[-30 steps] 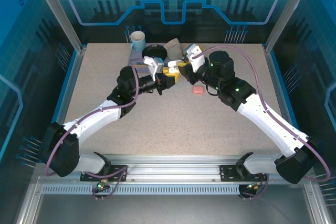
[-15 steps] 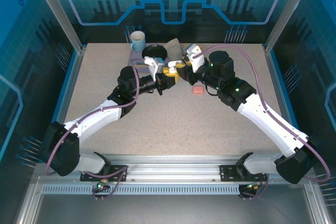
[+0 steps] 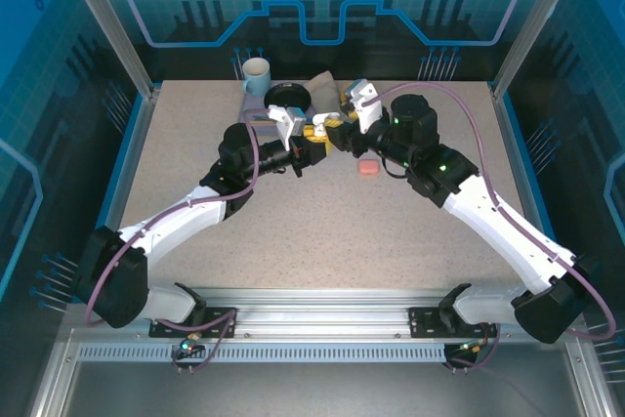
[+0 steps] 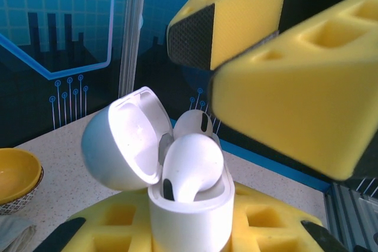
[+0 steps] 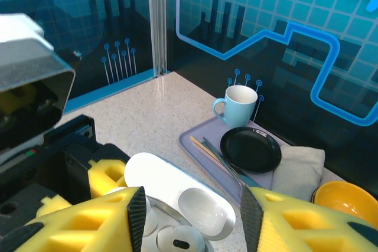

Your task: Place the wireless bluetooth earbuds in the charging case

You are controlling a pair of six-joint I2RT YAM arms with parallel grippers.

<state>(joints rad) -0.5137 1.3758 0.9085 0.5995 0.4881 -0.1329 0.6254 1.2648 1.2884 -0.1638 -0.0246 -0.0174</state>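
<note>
The white charging case (image 4: 189,219) stands upright between the yellow pads of my left gripper (image 4: 192,237), which is shut on its body. Its lid (image 4: 121,140) is swung open to the left. Two white earbuds sit in it: one in front (image 4: 192,166), leaning and not fully down, and one behind (image 4: 194,125). My right gripper (image 5: 189,216) hovers just above the case (image 5: 177,187), open, with nothing between its fingers (image 4: 283,87). From above, both grippers meet at the table's back middle, left (image 3: 309,145) and right (image 3: 337,129).
A pink case (image 3: 368,169) lies closed on the table to the right of the grippers. Behind them a grey tray (image 5: 204,143) holds a light-blue mug (image 5: 239,104), a black plate (image 5: 251,149) and cutlery. A folded cloth (image 5: 298,166) and a yellow bowl (image 5: 345,199) lie beside it.
My right gripper's jaws have spread apart above the case and drawn back slightly. The left arm and the case have stayed still.
</note>
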